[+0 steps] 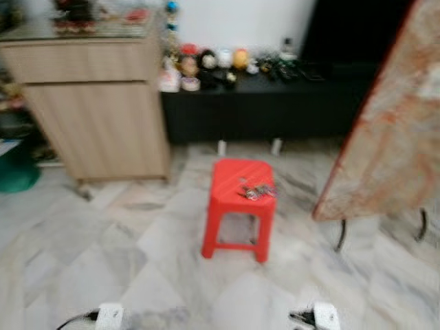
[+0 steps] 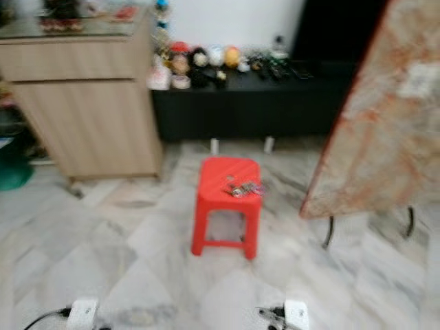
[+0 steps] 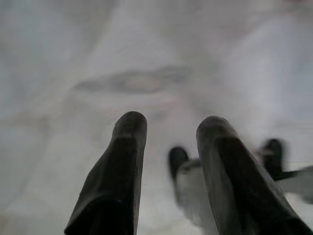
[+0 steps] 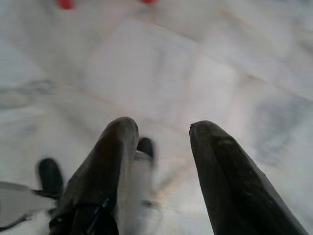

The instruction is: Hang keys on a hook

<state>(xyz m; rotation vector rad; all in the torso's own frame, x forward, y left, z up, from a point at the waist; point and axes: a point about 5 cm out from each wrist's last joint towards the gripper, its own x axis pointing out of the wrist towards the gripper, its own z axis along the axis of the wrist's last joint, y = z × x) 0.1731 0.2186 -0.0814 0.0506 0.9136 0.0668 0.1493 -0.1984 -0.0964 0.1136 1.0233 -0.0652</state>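
A bunch of keys (image 1: pixel 256 190) lies on the right side of a red plastic stool (image 1: pixel 240 205) standing on the marble floor ahead of me. The picture is blurred. Both arms hang low: the left gripper (image 3: pixel 171 128) points down at the floor with its two black fingers apart and nothing between them. The right gripper (image 4: pixel 159 131) also hangs over the floor, open and empty. The wrists show at the bottom edge of the eye views, left (image 1: pixel 108 317) and right (image 1: pixel 323 316). I cannot make out a hook.
A wooden cabinet (image 1: pixel 96 103) stands at the left. A low black shelf (image 1: pixel 261 96) with figurines runs along the back wall. A tilted reddish board (image 1: pixel 392 130) on black legs stands at the right. A green object (image 1: pixel 17 175) lies far left.
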